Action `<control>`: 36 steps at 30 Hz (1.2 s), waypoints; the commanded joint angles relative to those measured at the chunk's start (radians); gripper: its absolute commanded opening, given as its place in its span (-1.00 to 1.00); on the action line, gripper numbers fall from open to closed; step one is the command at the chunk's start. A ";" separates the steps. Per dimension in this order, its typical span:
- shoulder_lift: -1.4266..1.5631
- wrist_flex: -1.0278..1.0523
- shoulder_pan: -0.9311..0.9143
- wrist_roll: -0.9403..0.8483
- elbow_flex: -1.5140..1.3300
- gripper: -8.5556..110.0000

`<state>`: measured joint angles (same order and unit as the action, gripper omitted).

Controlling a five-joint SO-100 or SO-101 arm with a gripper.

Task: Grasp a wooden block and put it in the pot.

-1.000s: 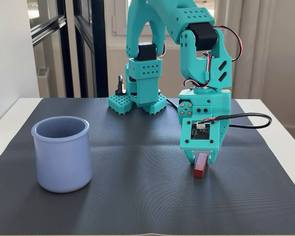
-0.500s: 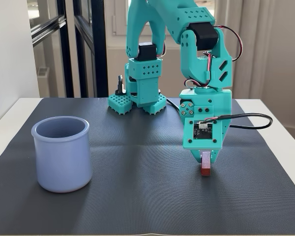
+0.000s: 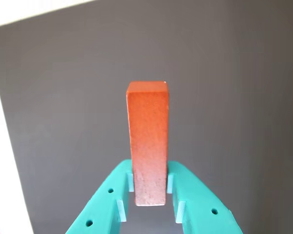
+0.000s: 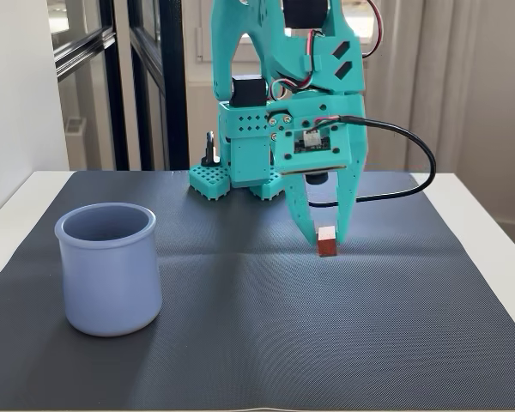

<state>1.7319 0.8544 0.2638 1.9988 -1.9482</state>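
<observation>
On the dark-matted worktop (image 4: 240, 343) we see the jaws pinching the wooden block (image 3: 148, 141) between them, pot (image 4: 109, 268) well apart.

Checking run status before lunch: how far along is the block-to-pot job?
Done: the gripper is closed on the wooden block, both fingers pressed against its sides. In hand: in the fixed view the block is up off the mat. Left: carry it to the pot, which looks empty, and release.

Reddish-brown wooden block (image 3: 147, 141), lavender-blue pot (image 4: 109, 270)
</observation>
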 commanded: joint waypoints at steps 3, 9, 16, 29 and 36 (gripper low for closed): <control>0.084 0.002 -0.106 -0.071 0.028 -0.83; 0.138 0.002 -0.244 -0.137 0.026 -0.83; 0.186 0.002 -0.382 -0.206 0.031 -0.83; 0.212 0.002 -0.529 -0.285 0.005 -0.83; 0.206 0.002 -0.575 -0.337 0.005 -0.83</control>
<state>1.9052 0.8544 -0.2930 1.6736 -1.9497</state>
